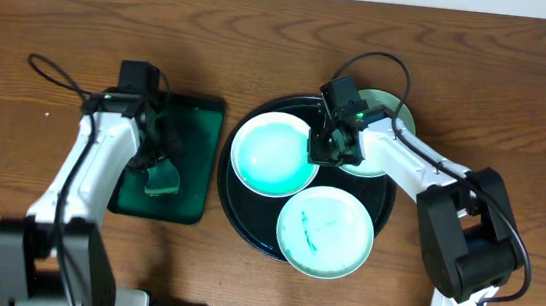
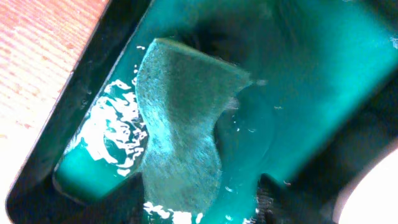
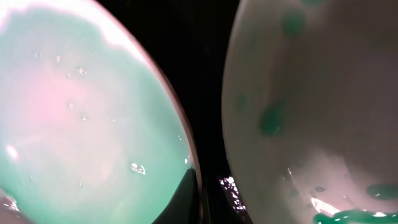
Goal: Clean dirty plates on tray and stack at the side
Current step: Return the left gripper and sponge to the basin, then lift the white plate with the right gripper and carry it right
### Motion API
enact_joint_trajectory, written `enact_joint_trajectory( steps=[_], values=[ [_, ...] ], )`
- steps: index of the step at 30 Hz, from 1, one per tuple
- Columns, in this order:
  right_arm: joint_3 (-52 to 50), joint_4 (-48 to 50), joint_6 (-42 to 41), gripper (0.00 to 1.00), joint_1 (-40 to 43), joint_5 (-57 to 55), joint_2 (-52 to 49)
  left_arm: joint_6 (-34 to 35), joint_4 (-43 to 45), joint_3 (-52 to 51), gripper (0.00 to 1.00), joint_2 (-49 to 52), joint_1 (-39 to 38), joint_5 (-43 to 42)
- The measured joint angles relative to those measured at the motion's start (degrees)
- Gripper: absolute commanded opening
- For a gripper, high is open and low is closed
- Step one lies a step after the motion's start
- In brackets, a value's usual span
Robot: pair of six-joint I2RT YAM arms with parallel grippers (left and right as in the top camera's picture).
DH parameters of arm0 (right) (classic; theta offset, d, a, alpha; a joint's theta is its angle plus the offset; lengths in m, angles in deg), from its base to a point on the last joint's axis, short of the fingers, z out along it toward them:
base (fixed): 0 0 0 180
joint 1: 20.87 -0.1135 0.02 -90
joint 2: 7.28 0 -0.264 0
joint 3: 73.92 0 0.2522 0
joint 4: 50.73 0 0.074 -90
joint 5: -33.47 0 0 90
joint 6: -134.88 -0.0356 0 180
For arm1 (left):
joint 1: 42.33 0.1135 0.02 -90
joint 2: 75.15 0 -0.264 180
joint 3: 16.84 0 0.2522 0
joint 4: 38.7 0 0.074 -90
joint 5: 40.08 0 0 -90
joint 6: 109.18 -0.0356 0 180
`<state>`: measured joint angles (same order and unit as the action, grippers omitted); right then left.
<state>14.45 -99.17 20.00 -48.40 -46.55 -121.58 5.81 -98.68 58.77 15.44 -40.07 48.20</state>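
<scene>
The round black tray (image 1: 246, 226) holds three plates. A mint plate (image 1: 271, 153) (image 3: 74, 112) lies at its upper left. A plate with teal smears (image 1: 325, 233) lies at the front. A third plate with teal spots (image 1: 387, 134) (image 3: 311, 93) sits at the upper right, partly under my right arm. My right gripper (image 1: 326, 146) (image 3: 208, 199) is down between the two upper plates, shut on the mint plate's right rim, one finger inside and one outside. My left gripper (image 1: 160, 174) (image 2: 199, 208) is open over a green sponge (image 2: 180, 124), which lies below its fingers.
The sponge lies in a dark green rectangular tray (image 1: 200, 126) (image 2: 323, 74) of teal liquid, left of the black tray. Wooden table (image 1: 46, 11) lies all round. The right arm's cable loops above the upper right plate.
</scene>
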Motion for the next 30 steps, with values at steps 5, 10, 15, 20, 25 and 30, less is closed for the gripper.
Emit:
enact_joint_trajectory(
  steps=[5,10,15,20,25,30],
  values=[
    [0.0,0.3,3.6,0.01,-1.0,-7.1,5.6,-0.5,-0.6,0.0,0.74,-7.5,0.0,-1.5],
    [0.3,3.1,7.5,0.01,-2.4,-13.1,12.8,-0.7,-2.3,0.0,0.76,-12.8,0.0,-1.9],
    [0.5,6.3,10.1,0.01,-3.1,-15.0,16.5,-0.9,-3.2,0.0,0.79,-13.4,0.0,-2.1],
    [1.4,9.0,10.6,0.01,-3.8,-14.8,17.0,-0.9,-4.1,0.0,0.79,-13.4,0.0,-2.2],
    [2.1,18.4,10.5,0.01,-8.1,-15.8,16.9,-0.9,-4.2,0.0,0.79,-13.4,0.0,-2.2],
    [2.8,30.0,11.4,0.01,-14.8,-21.3,14.6,-0.9,-4.2,0.0,0.79,-13.4,0.0,-2.3]
  ],
)
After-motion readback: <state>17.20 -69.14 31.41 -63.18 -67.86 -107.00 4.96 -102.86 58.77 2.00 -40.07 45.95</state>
